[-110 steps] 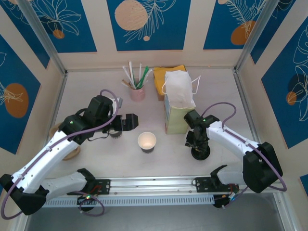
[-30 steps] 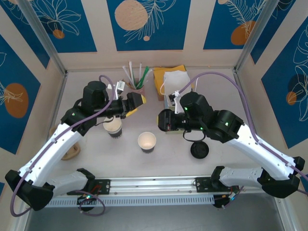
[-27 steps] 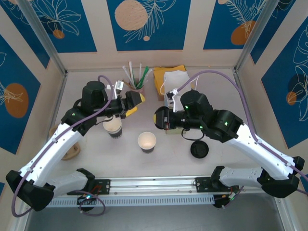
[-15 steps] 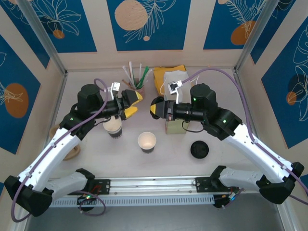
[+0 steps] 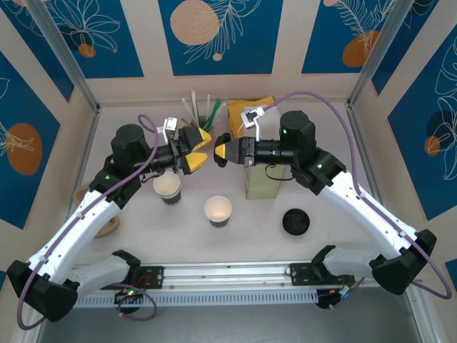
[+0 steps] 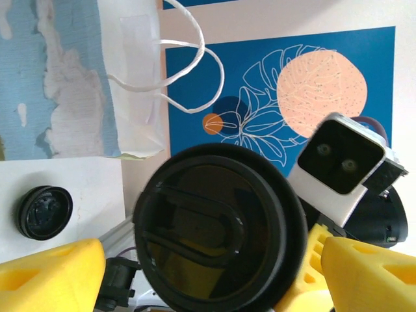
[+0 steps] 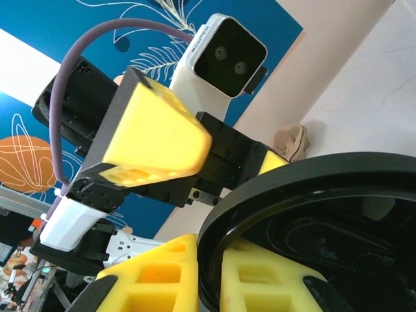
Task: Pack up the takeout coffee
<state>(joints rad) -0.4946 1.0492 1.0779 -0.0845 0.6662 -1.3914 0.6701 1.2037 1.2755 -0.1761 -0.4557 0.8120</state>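
Two open white paper cups with dark bands stand on the table, one [image 5: 167, 187] under my left arm and one [image 5: 218, 211] at the centre. My right gripper [image 5: 222, 152] [image 7: 211, 273] is shut on the rim of a round black lid [image 7: 325, 221], held on edge in the air. My left gripper [image 5: 193, 154] [image 6: 211, 255] is open and points at it. In the left wrist view the lid [image 6: 220, 233] sits close in front, between my two yellow fingers [image 6: 49, 276] and apart from them. A second black lid [image 5: 296, 222] lies on the table.
The tall pale-yellow paper bag [image 5: 260, 179] stands right behind my right gripper. The pink cup of straws [image 5: 203, 128] and yellow napkins [image 5: 246, 111] are at the back. A wooden piece [image 5: 107, 225] lies at the left under my left arm.
My right gripper has carried the black lid up and left, from over the table in front of the bag to just in front of my left gripper. My left gripper rose a little and stayed open.
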